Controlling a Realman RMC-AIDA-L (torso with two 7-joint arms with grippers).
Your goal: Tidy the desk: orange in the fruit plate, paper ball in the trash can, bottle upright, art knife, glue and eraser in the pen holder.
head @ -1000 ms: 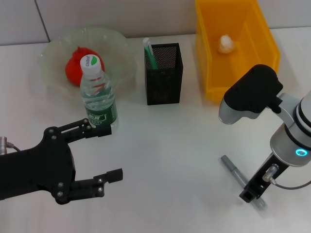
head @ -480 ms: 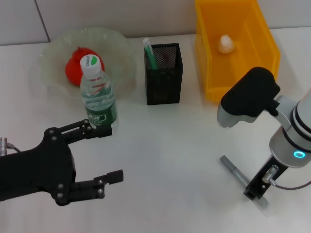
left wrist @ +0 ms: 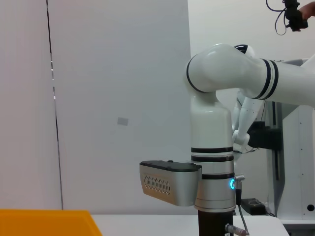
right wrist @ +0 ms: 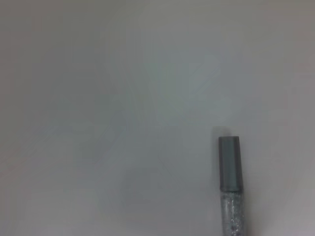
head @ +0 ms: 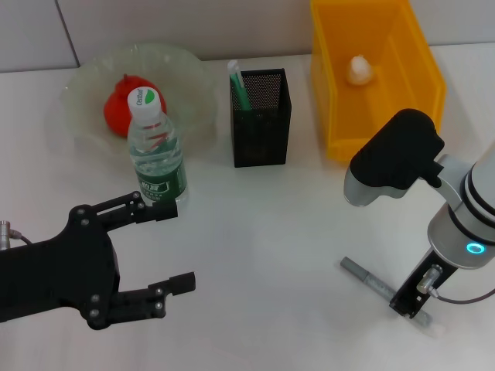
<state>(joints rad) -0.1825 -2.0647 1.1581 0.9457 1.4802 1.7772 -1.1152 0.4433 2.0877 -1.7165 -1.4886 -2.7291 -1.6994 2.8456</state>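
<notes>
My right gripper reaches down near the table's front right and is shut on the grey art knife, which lies slanted with one end sticking out toward the middle. The knife's grey end shows in the lower right of the right wrist view. The red-orange orange rests in the pale-green fruit plate. In front of the plate the bottle stands upright. A white paper ball lies in the yellow trash can. The black mesh pen holder holds a green stick. The eraser is out of view. My left gripper is open at the front left.
The left wrist view shows my right arm against a white wall and a corner of the yellow trash can. White table stretches between the two grippers.
The art knife has pivoted under my right gripper, its free end swinging left and toward the front. The right wrist has shifted slightly. The left arm has not moved.
</notes>
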